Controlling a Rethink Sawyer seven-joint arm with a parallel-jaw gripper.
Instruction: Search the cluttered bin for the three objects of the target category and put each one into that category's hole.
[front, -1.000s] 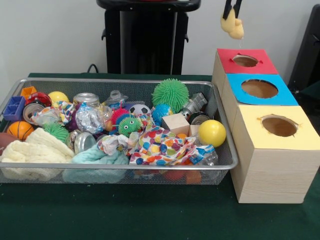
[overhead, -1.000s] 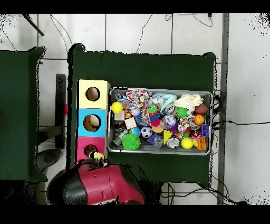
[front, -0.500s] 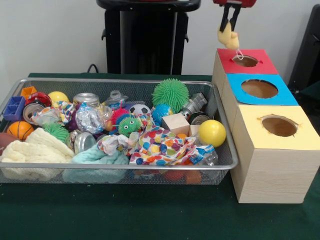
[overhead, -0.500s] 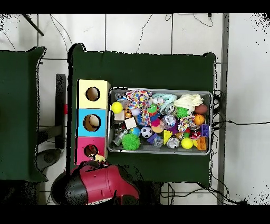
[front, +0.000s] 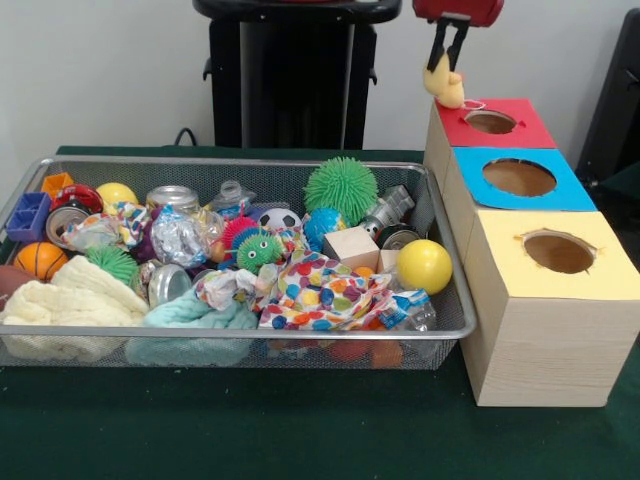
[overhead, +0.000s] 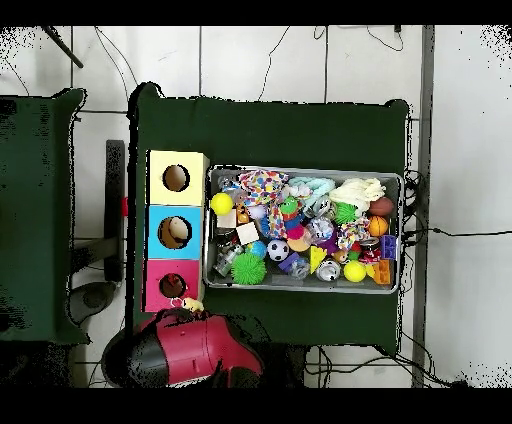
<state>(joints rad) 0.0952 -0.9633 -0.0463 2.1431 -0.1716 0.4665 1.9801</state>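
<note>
The gripper (front: 447, 68), at the upper right of the front view, has dropped lower over the last second and slid toward the left edge of the red-topped box (front: 487, 135). Its jaws are clenched on a small yellow soft toy (front: 447, 88), which now hangs just beside the upper left corner of the red top rather than over the red hole (front: 491, 121). In the overhead view the toy (overhead: 191, 304) shows at the lower left, just past the lower edge of the red box, with the red arm (overhead: 185, 350) below it. My reading is that the drop is not lined up yet: the toy needs to come back over the hole before release, or it may land on the rim or fall onto the table (front: 300, 430).

The 3 boxes stand in a row at the right: red at the top, blue (front: 520, 180) in the middle, yellow (front: 555, 255) nearest. The overhead view shows something pale inside the blue hole; I cannot tell what the other 2 hold.

The wire bin (front: 230, 330) fills the left and centre and is crowded: a green spiky ball (front: 341, 189), a yellow ball (front: 424, 266), a wooden cube (front: 351, 247), a crushed can (front: 173, 199), a patterned cloth (front: 320, 290) and a cream knit cloth (front: 60, 305) among much else.
</note>
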